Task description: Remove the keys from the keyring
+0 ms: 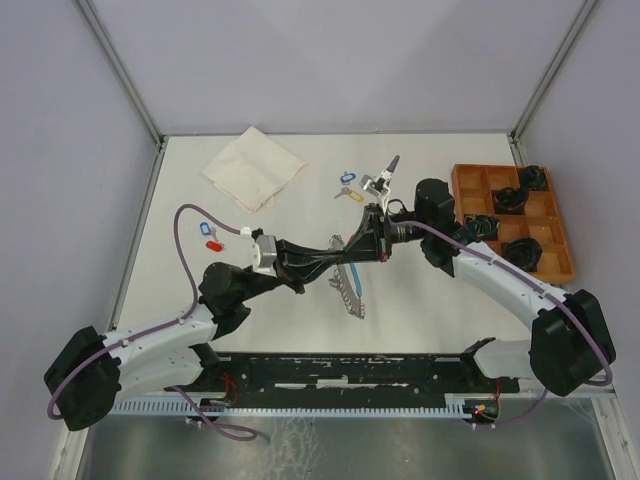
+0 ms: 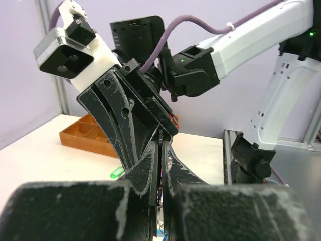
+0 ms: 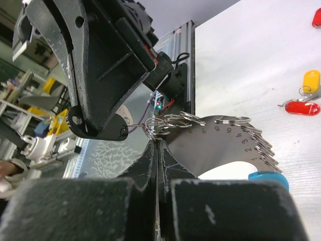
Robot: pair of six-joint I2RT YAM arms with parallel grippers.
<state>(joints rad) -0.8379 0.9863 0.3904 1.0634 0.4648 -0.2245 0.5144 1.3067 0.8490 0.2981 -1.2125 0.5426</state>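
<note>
1. White tabletop [image 1: 430,300] inside an aluminium frame, pale lilac walls on three sides.
2. Far left: crumpled cream cloth [image 1: 253,166]. Far right: orange-brown wooden compartment tray [image 1: 500,167], with black parts [image 1: 512,198] in several compartments.
3. Keyring [image 3: 215,145]: curved silvery metal plate with stamped numbers, a row of small split rings along its outer edge, and a light-blue end. Located mid-table between both arms. Ring end up at the claws, blue end reaching toward the near edge. Looks lifted off the surface, with a shadow under it.
4. Right gripper [image 3: 156,145]: clenched, fingers pressed flat together, tips clamped at the ring end of the keyring. Plate sticks out just beside the fingers.
5. Left gripper [image 2: 161,150]: clenched too, tip to tip with the right claw, just beside the split rings. Cannot tell whether anything is pinched.
6. Keys loose on the table, all apart from the keyring:
   - Blue-tagged silver one [image 1: 348,177] and yellow-tagged one [image 1: 352,194] lie far of the claws.

   - Red-tagged one [image 1: 213,245] lies at left near the left wrist, another tagged one touching or just far of it.
</note>
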